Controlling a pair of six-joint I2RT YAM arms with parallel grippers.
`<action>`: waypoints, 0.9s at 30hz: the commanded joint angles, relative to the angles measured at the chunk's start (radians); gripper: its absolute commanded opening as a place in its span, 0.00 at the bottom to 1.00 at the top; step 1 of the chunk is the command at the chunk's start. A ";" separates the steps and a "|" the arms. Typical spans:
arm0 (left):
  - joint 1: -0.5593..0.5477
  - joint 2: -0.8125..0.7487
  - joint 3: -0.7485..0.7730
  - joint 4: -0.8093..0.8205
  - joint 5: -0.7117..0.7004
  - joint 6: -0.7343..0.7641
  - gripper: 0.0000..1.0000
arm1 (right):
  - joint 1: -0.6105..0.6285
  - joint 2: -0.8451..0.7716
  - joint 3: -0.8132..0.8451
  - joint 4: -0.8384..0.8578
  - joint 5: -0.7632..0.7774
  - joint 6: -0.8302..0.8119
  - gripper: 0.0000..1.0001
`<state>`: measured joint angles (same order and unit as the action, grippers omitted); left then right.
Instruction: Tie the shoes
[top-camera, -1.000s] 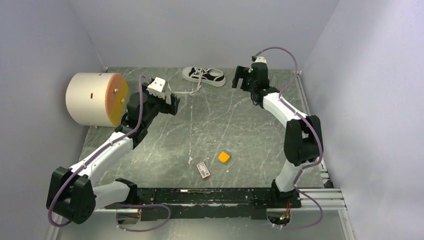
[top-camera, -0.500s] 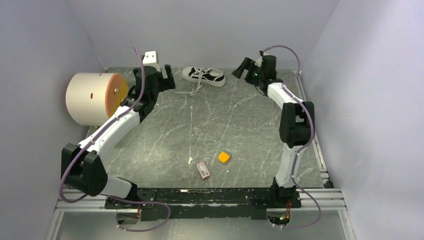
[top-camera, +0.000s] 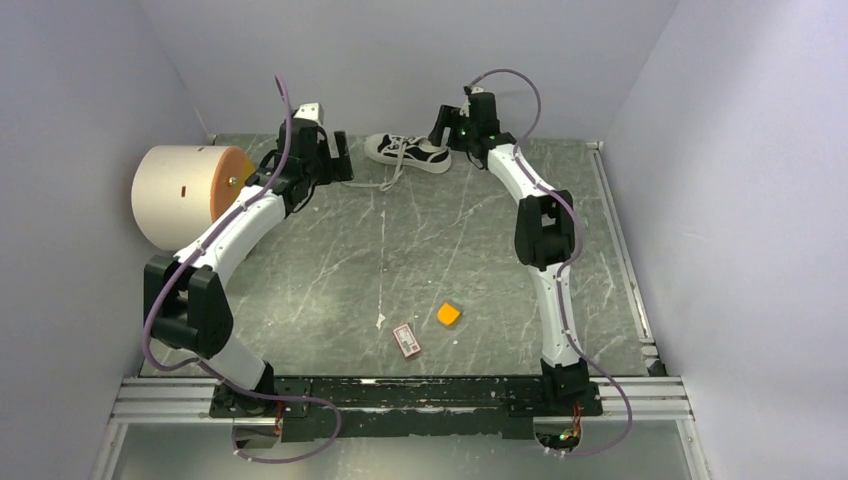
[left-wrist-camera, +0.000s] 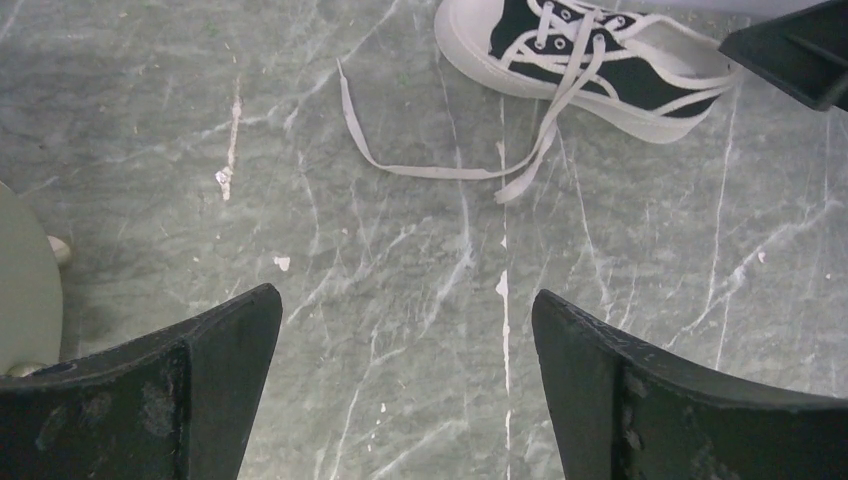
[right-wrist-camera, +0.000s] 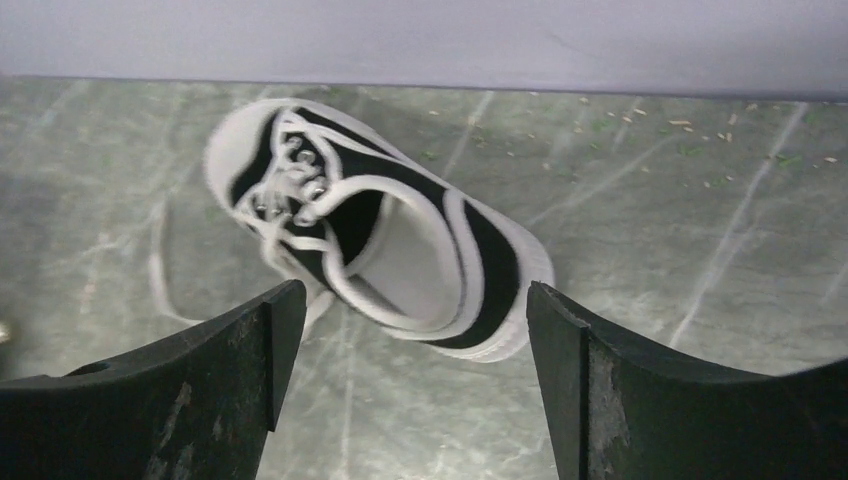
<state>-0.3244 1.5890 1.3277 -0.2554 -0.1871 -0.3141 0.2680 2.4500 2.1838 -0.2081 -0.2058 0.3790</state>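
The sneaker (top-camera: 408, 151) stands on its sole at the far edge of the worktop (top-camera: 480, 260), close to the back wall. It has a black upper and a white sole and toe.

- **Left wrist view:** shows most clearly that the laces (left-wrist-camera: 440, 170) are untied, with loose ends trailing over the worktop.
- **Right wrist view only:** shows the white lining inside the collar, slightly blurred.
- **Left fingers** (left-wrist-camera: 150, 400): spread wide, holding nothing, near the toe end.
- **Right fingers** (right-wrist-camera: 650, 400): apart, holding nothing, at the heel end.
- **Top view only:** a drum (top-camera: 190, 197) lies at the left. A block (top-camera: 449, 314) and a card (top-camera: 407, 339) lie well apart from the sneaker.
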 joint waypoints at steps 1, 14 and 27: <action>0.002 0.005 0.031 -0.038 0.051 0.014 1.00 | 0.007 0.062 0.096 -0.114 0.099 -0.131 0.83; 0.002 -0.078 -0.047 -0.106 0.148 -0.004 1.00 | 0.044 0.157 0.168 -0.126 0.155 -0.230 0.49; 0.002 -0.206 -0.090 -0.279 0.298 -0.056 1.00 | 0.187 -0.176 -0.192 -0.393 0.376 0.030 0.00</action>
<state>-0.3233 1.4456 1.2564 -0.4671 0.0223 -0.3386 0.3828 2.4371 2.1452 -0.4332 0.0830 0.2607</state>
